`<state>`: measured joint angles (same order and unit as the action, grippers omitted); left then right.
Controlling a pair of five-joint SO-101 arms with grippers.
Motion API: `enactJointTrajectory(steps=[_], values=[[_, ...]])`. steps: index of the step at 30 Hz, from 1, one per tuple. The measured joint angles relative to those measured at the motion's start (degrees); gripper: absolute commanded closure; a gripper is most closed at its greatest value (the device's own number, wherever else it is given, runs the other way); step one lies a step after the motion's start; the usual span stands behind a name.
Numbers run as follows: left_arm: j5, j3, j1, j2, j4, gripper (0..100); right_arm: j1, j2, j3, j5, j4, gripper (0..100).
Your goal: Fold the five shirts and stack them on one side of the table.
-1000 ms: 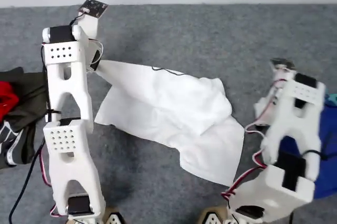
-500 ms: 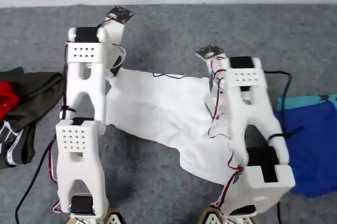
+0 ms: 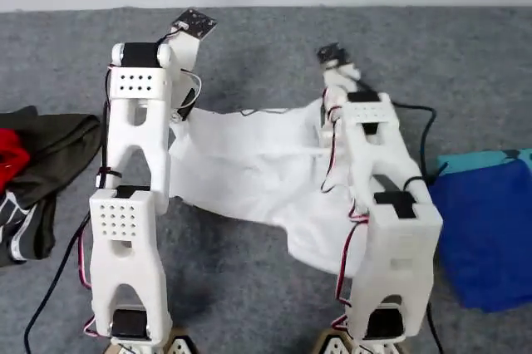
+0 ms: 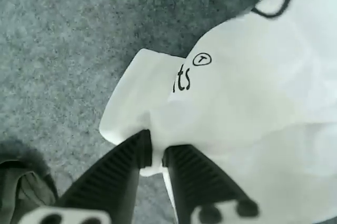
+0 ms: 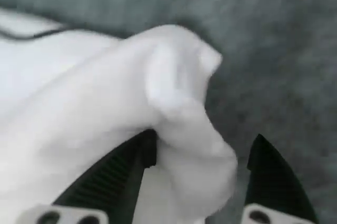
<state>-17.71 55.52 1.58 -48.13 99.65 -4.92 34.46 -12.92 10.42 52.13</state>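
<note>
A white shirt [image 3: 249, 171] lies crumpled across the middle of the grey table. My left gripper [image 3: 179, 113] is at the shirt's far left corner. In the left wrist view its black fingers [image 4: 126, 166] are shut on the edge of the shirt [image 4: 253, 103], beside some black print. My right gripper [image 3: 328, 117] sits at the shirt's far right corner. Seen from the right wrist, that gripper [image 5: 204, 142] is open, and a raised fold of the shirt [image 5: 105, 103] bulges between its two fingers.
A pile of dark clothes with a red piece [image 3: 33, 163] lies at the left edge. A blue shirt [image 3: 486, 221] with a teal one under it lies at the right edge. Bare grey table [image 3: 249, 46] stretches behind the arms.
The right arm swung in from the right edge to the shirt's far right corner. The left arm shifted right, dragging its corner; the shirt is now bunched narrower.
</note>
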Motion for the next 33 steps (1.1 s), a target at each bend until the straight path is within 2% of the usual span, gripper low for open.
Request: enactJointTrajectory(steps=[4, 10, 15, 17, 23, 30, 33], values=[[0.0, 0.0, 0.0, 0.0, 0.0, 99, 1.93, 0.44, -9.23, -1.41, 5.45, 71.5], [0.0, 0.0, 0.0, 0.0, 0.0, 99, 4.48, 0.7, -18.81, -1.58, 23.3, 71.5], [0.0, 0.0, -0.18, 0.0, 0.0, 99, 3.6, 0.79, -21.01, 4.48, 42.64, 71.5], [0.0, 0.0, -0.18, 0.0, 0.0, 99, 3.34, 0.88, -21.1, 5.63, 47.38, 71.5], [0.0, 0.0, -0.18, 0.0, 0.0, 99, 0.88, 3.25, -21.1, 6.15, 47.47, 71.5], [0.0, 0.0, -0.18, 0.0, 0.0, 99, -3.87, 7.47, -21.1, 4.4, 38.68, 72.2], [0.0, 0.0, -0.18, 0.0, 0.0, 99, -4.31, 7.74, -21.1, 4.22, 35.08, 82.7]])
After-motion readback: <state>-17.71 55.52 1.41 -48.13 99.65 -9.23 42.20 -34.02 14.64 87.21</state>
